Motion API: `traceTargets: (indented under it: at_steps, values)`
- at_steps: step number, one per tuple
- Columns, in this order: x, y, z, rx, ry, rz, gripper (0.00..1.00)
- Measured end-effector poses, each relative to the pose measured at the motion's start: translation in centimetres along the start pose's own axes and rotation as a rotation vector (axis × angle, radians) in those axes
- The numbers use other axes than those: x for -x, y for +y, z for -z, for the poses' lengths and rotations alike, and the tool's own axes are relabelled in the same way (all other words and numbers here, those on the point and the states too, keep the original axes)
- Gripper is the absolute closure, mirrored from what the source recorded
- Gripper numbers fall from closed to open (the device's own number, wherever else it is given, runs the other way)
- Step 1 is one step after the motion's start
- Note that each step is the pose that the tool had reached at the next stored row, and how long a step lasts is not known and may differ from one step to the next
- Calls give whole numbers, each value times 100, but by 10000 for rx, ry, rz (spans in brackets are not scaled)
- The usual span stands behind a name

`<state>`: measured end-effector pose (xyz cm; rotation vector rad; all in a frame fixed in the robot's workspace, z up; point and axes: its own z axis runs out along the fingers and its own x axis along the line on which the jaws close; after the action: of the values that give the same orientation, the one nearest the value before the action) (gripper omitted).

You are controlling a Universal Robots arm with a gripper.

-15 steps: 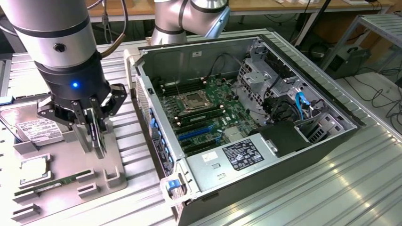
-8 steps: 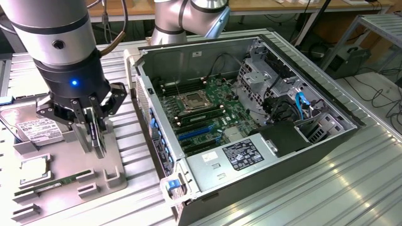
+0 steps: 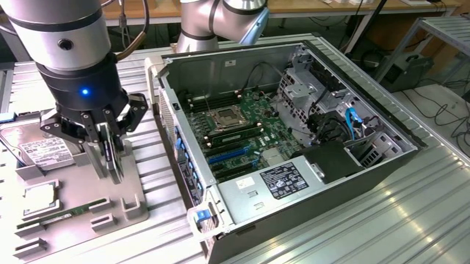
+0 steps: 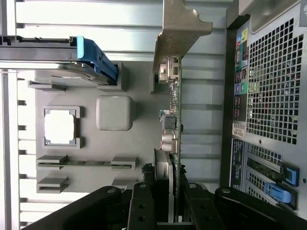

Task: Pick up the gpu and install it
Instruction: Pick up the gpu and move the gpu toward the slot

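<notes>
Wrist view showed the gripper point(image 4: 169, 199) with its fingers clamped on either side of the gpu point(image 4: 175, 112). The card stood on edge between them, its silver bracket point(image 4: 180, 28) farthest from the wrist. We judged the pick-up to be under way. The card sat low over the gray tray point(image 3: 140, 190), and we could not tell whether it had cleared its holder. Installing was all left to do: the blue expansion slots point(image 3: 226, 158) on the motherboard point(image 3: 246, 129) sat bare. Near the gripper, on the side away from the computer case point(image 3: 393, 124), the tray held a hard drive point(image 3: 37, 153), a processor point(image 3: 41, 199) and a green memory stick point(image 3: 65, 215). On the gripper's other side, the open case's near wall point(image 3: 163, 104) rose between card and slots, and we judged it the one obstacle.
</notes>
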<state>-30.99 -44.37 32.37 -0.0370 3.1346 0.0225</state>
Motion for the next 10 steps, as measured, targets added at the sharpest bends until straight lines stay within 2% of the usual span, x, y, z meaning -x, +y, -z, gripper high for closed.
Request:
traceTargets:
  at_steps: [10]
  values:
    - [1,1,109,-61,1,1,72]
